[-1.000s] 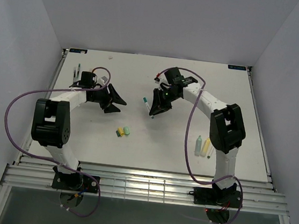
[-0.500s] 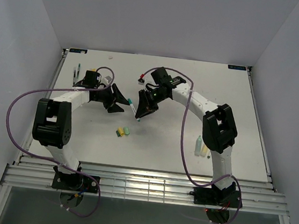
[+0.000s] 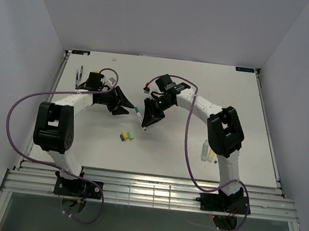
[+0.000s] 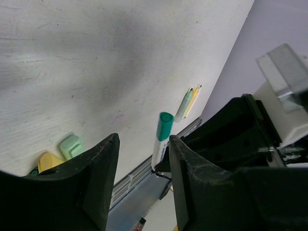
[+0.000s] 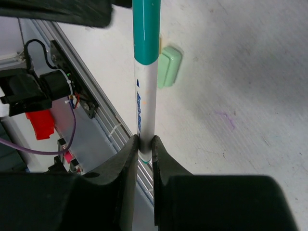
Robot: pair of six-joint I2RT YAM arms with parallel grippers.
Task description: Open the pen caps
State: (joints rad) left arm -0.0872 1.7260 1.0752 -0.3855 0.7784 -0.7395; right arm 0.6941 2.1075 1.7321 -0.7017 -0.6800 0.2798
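Note:
My right gripper (image 3: 144, 121) is shut on the white barrel of a pen (image 5: 144, 110) and holds it above the table. The pen's teal cap (image 5: 147, 29) is still on and points at my left gripper (image 3: 127, 106). The left gripper (image 4: 143, 144) is open, and the teal cap (image 4: 164, 126) sits just ahead of the gap between its fingers, touching neither. Loose caps lie on the table below: a light green one (image 3: 131, 135) and a yellow one (image 3: 124, 137), with a small teal piece beside the yellow. They also show in the left wrist view as the green cap (image 4: 72, 146) and the yellow cap (image 4: 48, 161).
A pale-green marker barrel (image 3: 205, 149) and a yellow one (image 3: 213, 152) lie by the right arm's base. Thin pens (image 3: 80, 74) lie at the far left of the table. Purple cables loop beside both arms. A slatted metal rail (image 3: 145, 192) runs along the table's near edge.
My right gripper has carried the pen left and a little nearer, up to the left gripper. The left gripper has shifted slightly right and stays open.

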